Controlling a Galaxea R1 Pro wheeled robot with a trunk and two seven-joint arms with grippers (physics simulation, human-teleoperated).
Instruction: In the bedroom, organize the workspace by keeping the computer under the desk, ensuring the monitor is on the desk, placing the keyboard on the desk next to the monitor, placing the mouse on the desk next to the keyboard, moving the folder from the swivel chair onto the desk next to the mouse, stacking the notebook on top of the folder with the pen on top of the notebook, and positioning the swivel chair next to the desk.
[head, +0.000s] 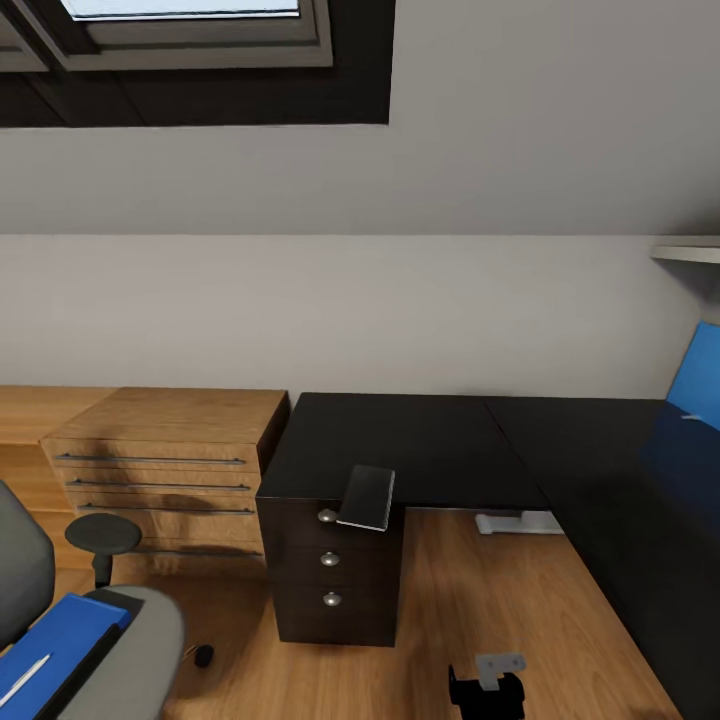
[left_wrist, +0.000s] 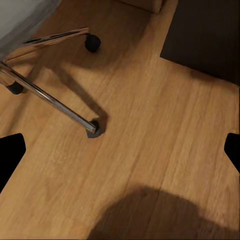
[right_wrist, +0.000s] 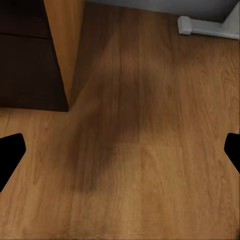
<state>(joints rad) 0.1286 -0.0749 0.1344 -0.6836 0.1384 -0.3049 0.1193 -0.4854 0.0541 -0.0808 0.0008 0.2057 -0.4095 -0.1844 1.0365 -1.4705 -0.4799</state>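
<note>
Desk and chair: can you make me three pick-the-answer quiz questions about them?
1. Where is the blue folder with the white pen on it?
A. swivel chair
B. floor
C. wood cabinet

2. How many round silver knobs do the desk drawers have?
A. one
B. three
C. five

3. How does the small dark slab lie on the desk?
A. standing upright
B. fully on top
C. hanging over the edge

Answers: 1 A, it lies on the seat. 2 B, three in a column. 3 C, its end sticks past the front edge.

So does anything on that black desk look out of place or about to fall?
Yes. A flat dark object, the notebook, hangs tilted over the desk's front edge above the drawers. The folder with a pen lies on the swivel chair.
</note>
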